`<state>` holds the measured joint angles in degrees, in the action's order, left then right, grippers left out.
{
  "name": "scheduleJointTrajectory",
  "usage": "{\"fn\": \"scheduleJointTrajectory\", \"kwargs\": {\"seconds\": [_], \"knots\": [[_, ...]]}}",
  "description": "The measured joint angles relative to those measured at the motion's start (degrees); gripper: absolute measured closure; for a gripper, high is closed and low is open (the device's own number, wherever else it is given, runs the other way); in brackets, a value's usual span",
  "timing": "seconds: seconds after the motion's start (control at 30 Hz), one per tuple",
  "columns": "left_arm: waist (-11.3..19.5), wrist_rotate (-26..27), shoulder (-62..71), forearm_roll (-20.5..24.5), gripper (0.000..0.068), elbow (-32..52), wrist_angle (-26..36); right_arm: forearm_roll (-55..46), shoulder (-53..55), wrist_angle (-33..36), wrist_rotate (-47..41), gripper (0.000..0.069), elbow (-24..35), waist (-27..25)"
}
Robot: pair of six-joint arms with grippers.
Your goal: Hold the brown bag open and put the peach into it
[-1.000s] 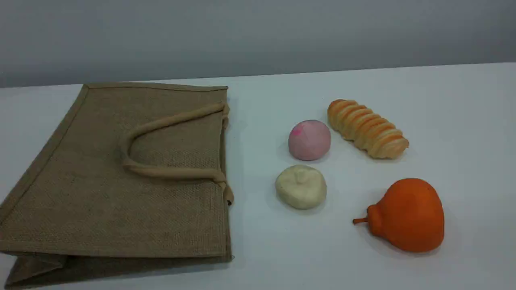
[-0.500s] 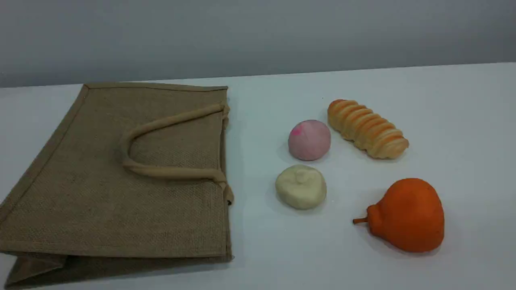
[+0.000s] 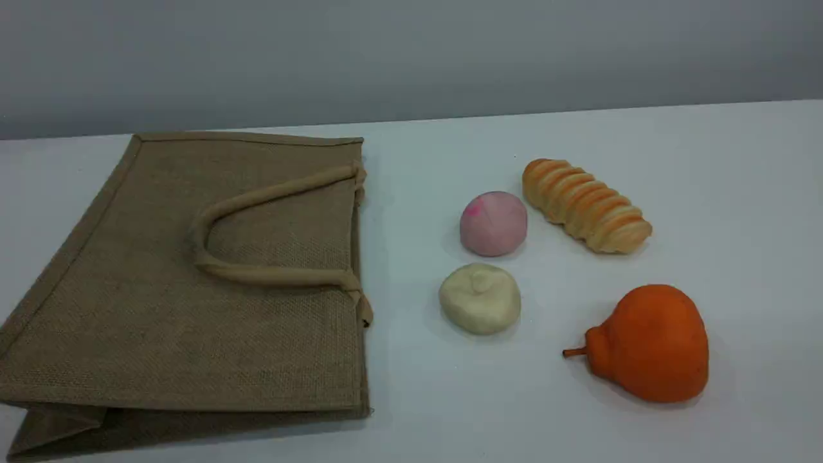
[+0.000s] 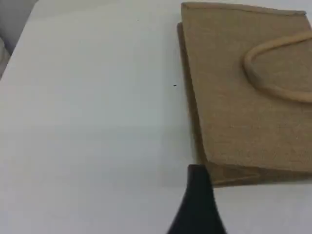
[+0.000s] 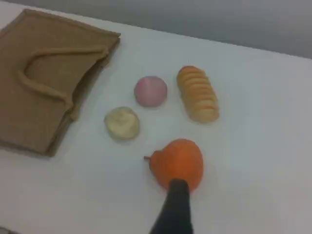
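The brown bag (image 3: 193, 334) lies flat on the left of the white table, its mouth edge facing right and a beige loop handle (image 3: 257, 276) lying on top. The pale-pink peach (image 3: 493, 223) sits to the right of the bag, apart from it. Neither arm shows in the scene view. In the left wrist view, one dark fingertip (image 4: 197, 204) hovers over a corner of the bag (image 4: 234, 112). In the right wrist view, one dark fingertip (image 5: 175, 207) hangs high above the table, with the peach (image 5: 150, 90) and the bag (image 5: 44, 102) below. Nothing is held by either gripper.
A cream-white lumpy ball (image 3: 479, 298) lies just in front of the peach. A ridged bread roll (image 3: 585, 204) sits to the peach's right. An orange pear-shaped fruit (image 3: 649, 344) lies at the front right, directly under the right fingertip in the right wrist view.
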<state>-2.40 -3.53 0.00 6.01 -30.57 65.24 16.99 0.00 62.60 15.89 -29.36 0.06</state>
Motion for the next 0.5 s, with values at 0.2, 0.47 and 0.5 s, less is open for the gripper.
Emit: {"fn": "scheduleJointTrajectory", "kwargs": {"seconds": [0.2,0.47,0.5], "knots": [[0.0,-0.1,0.0,0.0,0.0175,0.0,0.0,0.0,0.0,0.0,0.0,0.0109,0.0,0.0],[-0.1,0.0,0.0,1.6,0.0175,0.0,-1.5,0.1,0.0,-0.5,0.1,0.0109,0.0,0.0],[-0.1,0.0,0.0,2.2,0.0175,0.0,-2.4,0.1,0.0,-0.5,0.1,0.0109,0.0,0.0]]}}
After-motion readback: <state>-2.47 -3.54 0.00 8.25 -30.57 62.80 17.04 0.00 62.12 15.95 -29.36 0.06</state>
